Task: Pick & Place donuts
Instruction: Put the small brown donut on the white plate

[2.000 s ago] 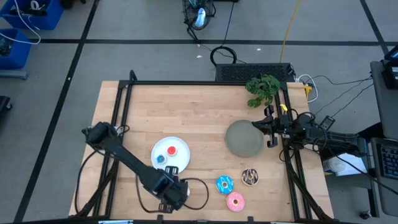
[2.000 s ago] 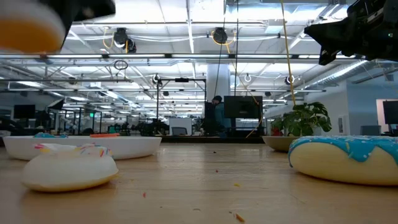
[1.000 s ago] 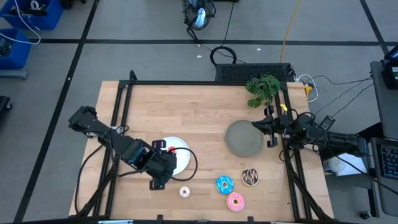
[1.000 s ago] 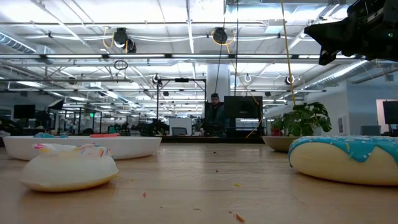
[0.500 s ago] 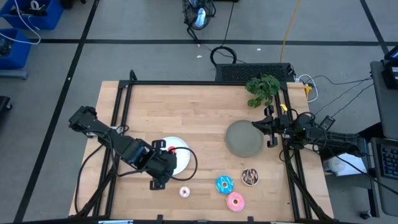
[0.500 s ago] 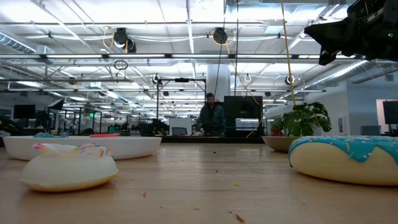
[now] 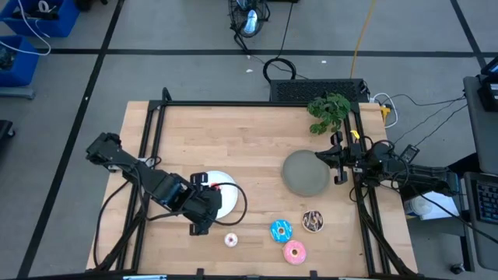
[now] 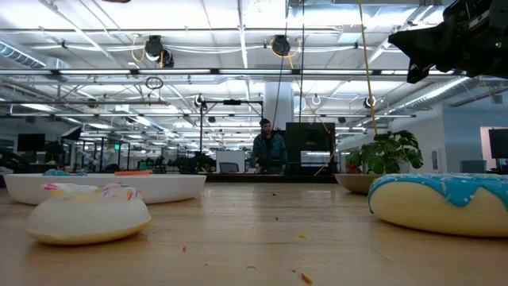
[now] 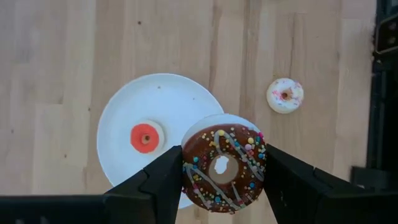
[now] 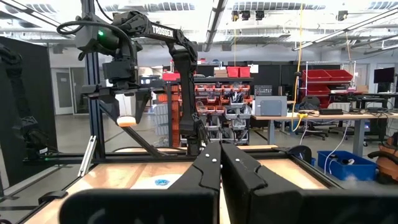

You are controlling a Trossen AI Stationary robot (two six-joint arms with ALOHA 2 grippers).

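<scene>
The chocolate donut (image 9: pixel 224 168) is hanging between the left gripper's (image 9: pixel 222 176) two fingers, lower centre of the left wrist view, above the white plate's (image 9: pixel 121 134) rim. A red donut (image 9: pixel 145 137) is already lying there. I'd say the job is partway: the whitish donut (image 7: pixel 231 239), blue-iced donut (image 7: pixel 280 230), pink donut (image 7: pixel 294 250) and another brown donut (image 7: pixel 312 221) are waiting on the table (image 7: pixel 249 148). The right gripper (image 10: pixel 219 163) is sitting closed, empty, at right. "TROSSEN" is showing on the far arm.
</scene>
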